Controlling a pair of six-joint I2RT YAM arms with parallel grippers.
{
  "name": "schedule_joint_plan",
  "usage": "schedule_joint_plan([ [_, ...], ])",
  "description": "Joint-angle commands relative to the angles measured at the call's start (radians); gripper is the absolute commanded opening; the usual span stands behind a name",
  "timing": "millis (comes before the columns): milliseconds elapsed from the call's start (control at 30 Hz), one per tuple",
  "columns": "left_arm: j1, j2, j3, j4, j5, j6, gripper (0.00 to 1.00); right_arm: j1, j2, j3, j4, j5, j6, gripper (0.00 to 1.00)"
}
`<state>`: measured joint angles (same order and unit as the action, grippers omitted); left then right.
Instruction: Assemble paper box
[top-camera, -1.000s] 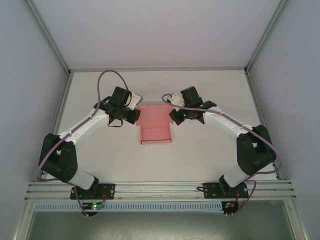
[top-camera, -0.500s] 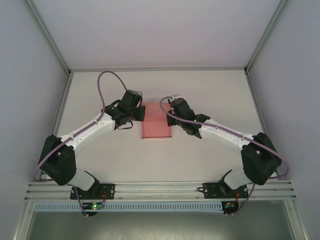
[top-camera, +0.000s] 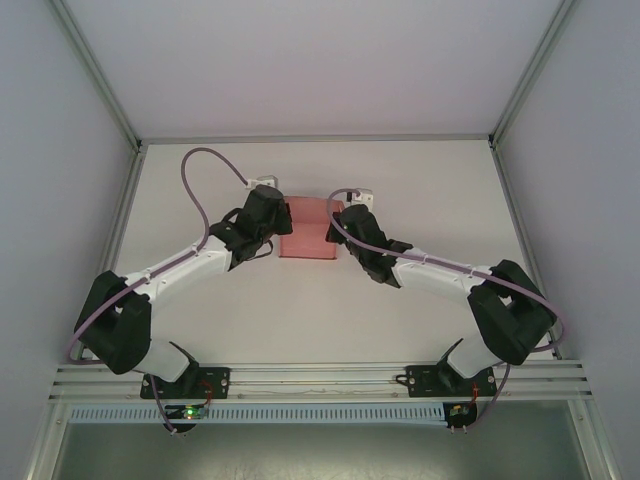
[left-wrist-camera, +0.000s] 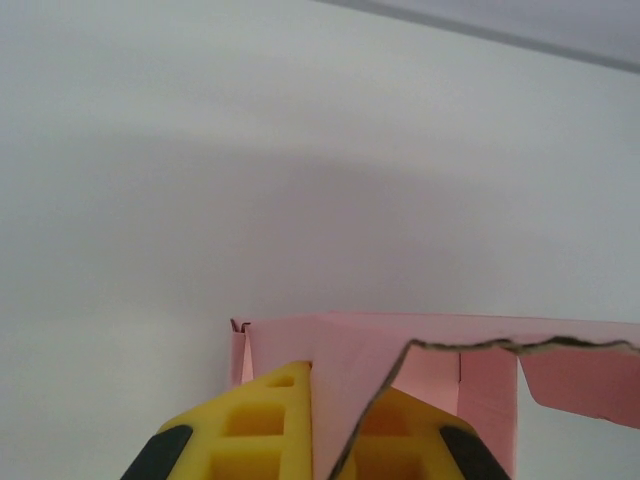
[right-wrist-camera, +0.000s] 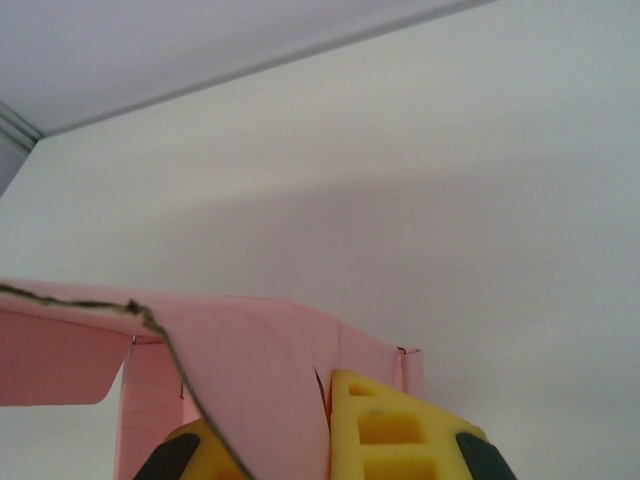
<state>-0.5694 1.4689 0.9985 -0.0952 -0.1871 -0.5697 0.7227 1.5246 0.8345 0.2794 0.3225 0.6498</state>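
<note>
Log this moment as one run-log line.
task: assemble box | paper box: partly folded, held between both arms | left gripper: shut on left wall | right gripper: shut on right wall

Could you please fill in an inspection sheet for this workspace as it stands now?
Surface: white table, bare apart from the job's item.
Job's things: the paper box, pink card, partly folded with walls raised, far of centre between the two arms.
Clutter: nothing seen.
Grippers: left gripper has a card wall between its yellow fingers and looks clamped; right gripper has the opposite wall likewise.
Cables: purple cables loop above each arm, off the box.
Surroundings: pale walls on three sides; metal rail at the near edge carrying the arm bases.
</note>
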Motion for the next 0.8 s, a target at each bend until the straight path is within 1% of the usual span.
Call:
schedule_joint_plan([
  [0, -0.027, -0.014, -0.04, 0.113, 0.027, 0.027, 0.0, 0.024, 0.008, -0.007, 0.136, 0.008, 0.007, 0.01],
  [100, -0.028, -0.017, -0.085, 0.17, 0.049, 0.048, 0.0, 0.03, 0.019, -0.027, 0.178, -0.005, -0.063, 0.03],
  [200, -0.028, -0.011, -0.124, 0.213, 0.055, 0.074, 0.0, 0.035, 0.032, -0.055, 0.218, -0.01, -0.113, 0.03],
  [267, -0.028, -0.009, -0.141, 0.222, 0.058, 0.08, 0.0, 0.037, 0.037, -0.081, 0.246, -0.003, -0.12, 0.03],
  [433, -0.028, -0.014, -0.214, 0.305, 0.097, 0.086, 0.0, 0.048, 0.061, -0.137, 0.326, -0.009, -0.139, 0.03],
  [533, -0.029, -0.021, -0.269, 0.359, 0.119, 0.09, 0.0, 0.071, 0.078, -0.165, 0.365, 0.008, -0.166, 0.03],
  [600, -0.034, -0.024, -0.312, 0.402, 0.124, 0.09, 0.0, 0.097, 0.09, -0.193, 0.395, 0.067, -0.181, 0.03],
  [700, -0.043, -0.027, -0.364, 0.441, 0.129, 0.089, 0.0, 0.124, 0.099, -0.235, 0.442, 0.116, -0.172, 0.03],
  [767, -0.054, -0.033, -0.399, 0.466, 0.124, 0.088, 0.01, 0.151, 0.1, -0.27, 0.508, 0.134, -0.208, 0.03],
])
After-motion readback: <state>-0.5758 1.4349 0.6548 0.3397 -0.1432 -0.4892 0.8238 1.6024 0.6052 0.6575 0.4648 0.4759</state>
